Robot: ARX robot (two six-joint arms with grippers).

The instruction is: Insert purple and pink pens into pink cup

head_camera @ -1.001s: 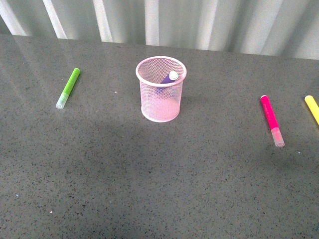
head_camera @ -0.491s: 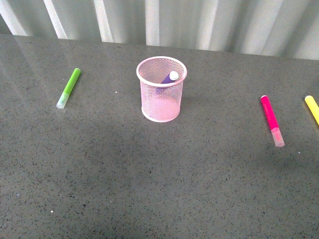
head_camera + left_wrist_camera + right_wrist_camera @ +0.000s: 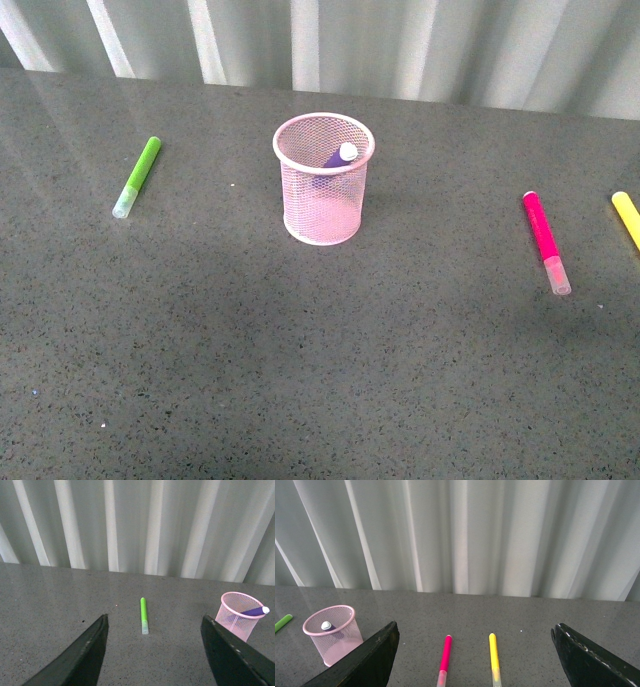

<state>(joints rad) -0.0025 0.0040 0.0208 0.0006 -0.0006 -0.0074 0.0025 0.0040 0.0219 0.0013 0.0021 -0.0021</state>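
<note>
Pink cup [image 3: 323, 180], pale wire mesh, stands on the worktop [image 3: 300, 350] in the front view, the dark purple pen [image 3: 338, 157] leaning inside; the magenta pink pen [image 3: 544, 240] lies flat, well right. Left wrist view: left pincer [image 3: 154, 618] wide, empty. Right wrist view: right pincer [image 3: 475, 625] wide, empty

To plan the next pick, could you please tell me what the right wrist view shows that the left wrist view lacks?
Right wrist only: the pink pen and yellow marker side by side, plus the open right pincer. Left wrist only: the open left pincer. Both: the pink cup holding the purple pen, and the green marker.
</note>
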